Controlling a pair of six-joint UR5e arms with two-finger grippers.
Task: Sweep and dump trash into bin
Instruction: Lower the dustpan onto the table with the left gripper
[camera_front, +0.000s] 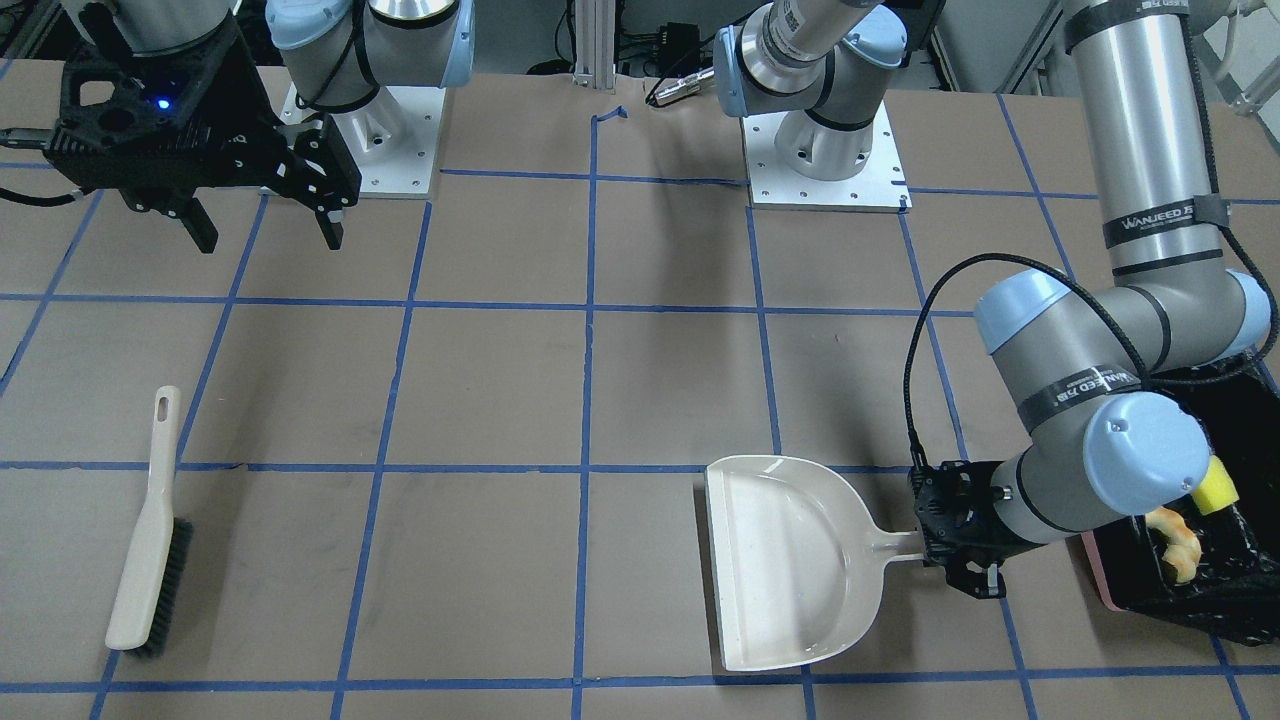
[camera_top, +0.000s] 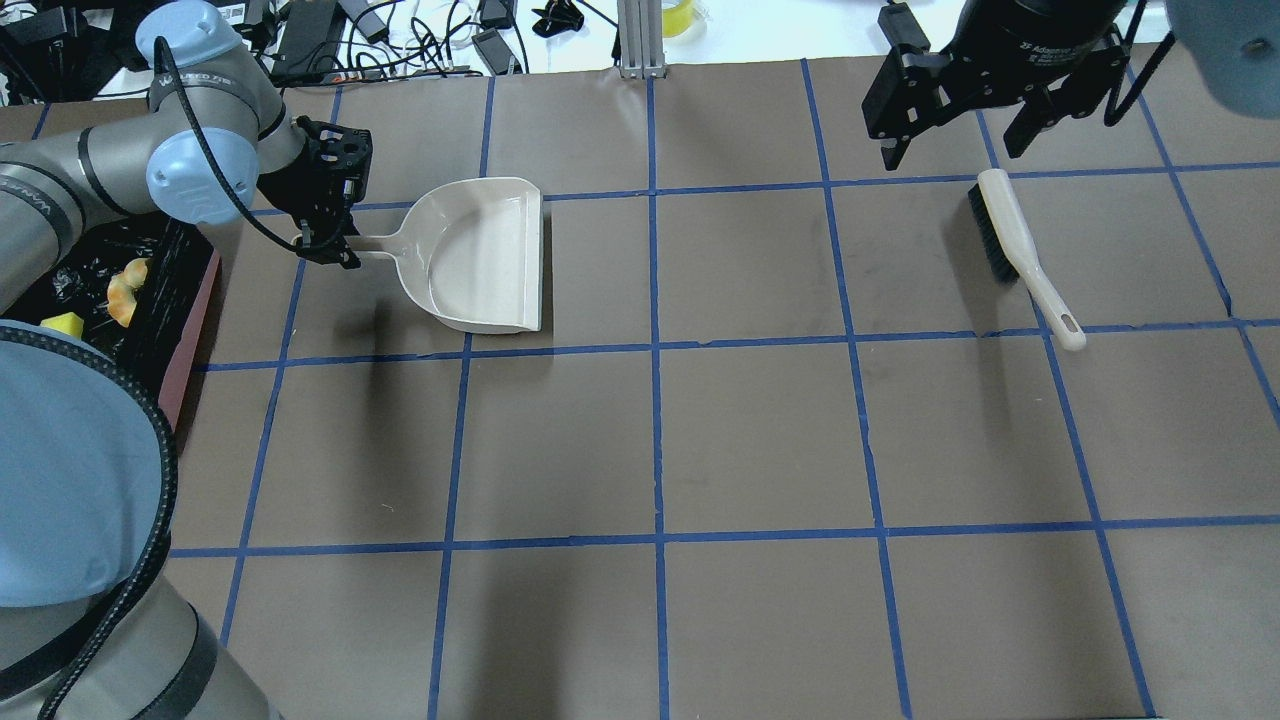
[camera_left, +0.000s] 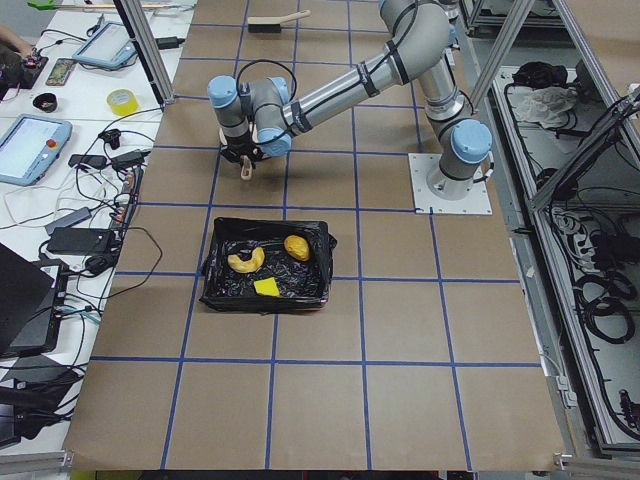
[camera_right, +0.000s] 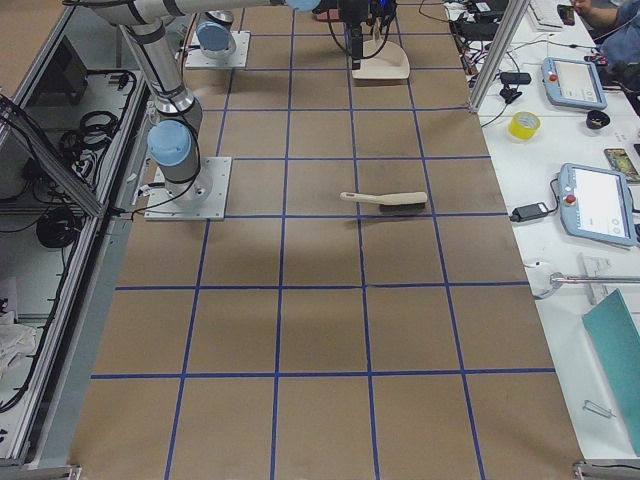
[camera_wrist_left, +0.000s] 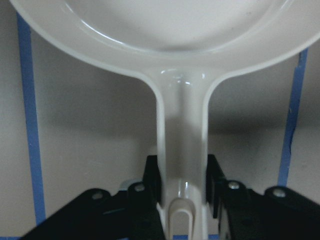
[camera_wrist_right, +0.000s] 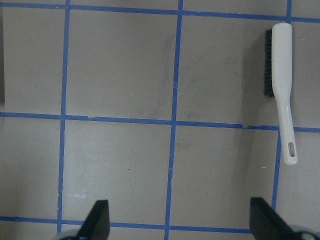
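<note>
The trash lies in the bin, a pink box lined with a black bag: the orange oval lump, the pale crescent and the yellow-green wedge. The crescent and wedge also show in the front view. My left gripper is shut on the handle of the empty beige dustpan, its fingers on both sides of the handle. The pan sits level, low over the table beside the bin. My right gripper is open, empty and raised near the brush.
The beige brush with black bristles lies on the table on my right side; it also shows in the right wrist view. Blue tape lines grid the brown table. Both arm bases stand at the robot's edge.
</note>
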